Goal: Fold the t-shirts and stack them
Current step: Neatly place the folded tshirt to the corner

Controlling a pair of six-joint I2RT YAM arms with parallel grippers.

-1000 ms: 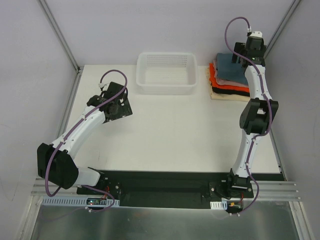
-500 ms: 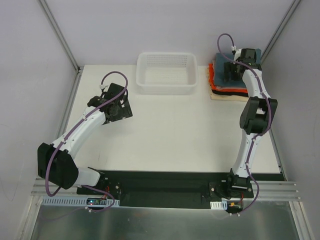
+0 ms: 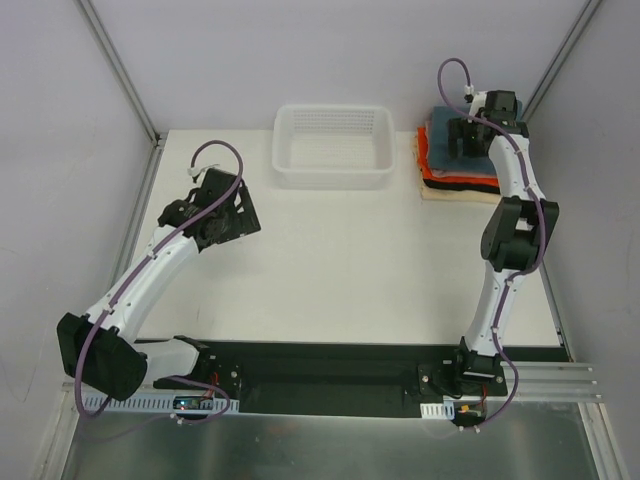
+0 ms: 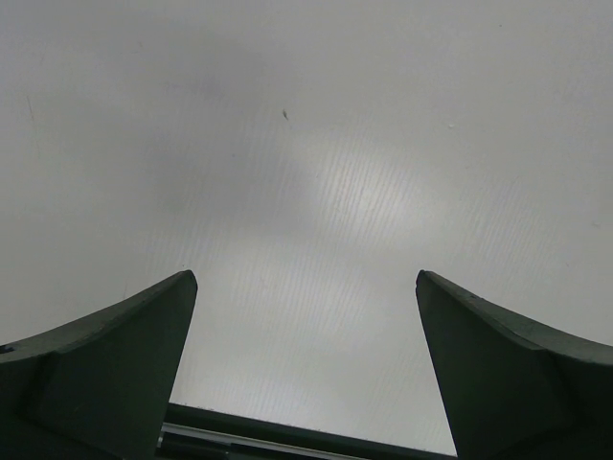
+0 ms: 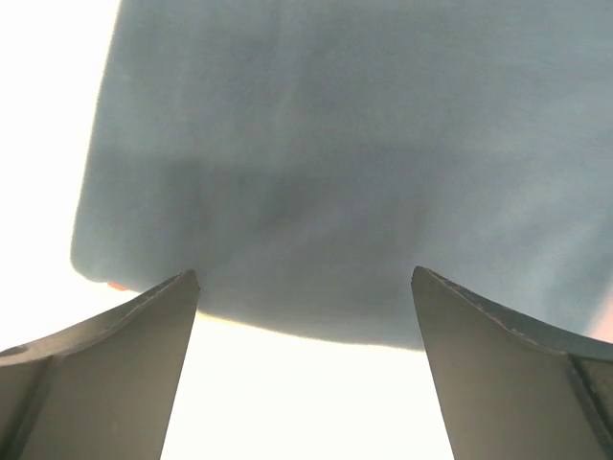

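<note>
From above, the t-shirts lie folded in one stack at the far right corner of the counter (image 3: 350, 260). The blue-grey shirt (image 3: 438, 135) is on top, then a pinkish shirt, the orange-red shirt (image 3: 450, 172), the black shirt (image 3: 460, 184) and the cream shirt (image 3: 448, 195) at the bottom. The right jaws hang just above this stack. The left jaws are well apart from it, over bare counter, with the white basket (image 3: 333, 176) beyond them to the right.

In the left wrist view the left jaws are spread wide and hold nothing; only the counter (image 4: 316, 172) shows between them.

In the right wrist view the right jaws are also spread and grip nothing. The blue-grey shirt (image 5: 335, 144) lies flat just ahead of them, and a small orange-red edge (image 5: 117, 285) shows beside the left finger.

I judge the task nearly finished: I see no unfolded shirt anywhere, so probably only taking the arm away is left.
</note>
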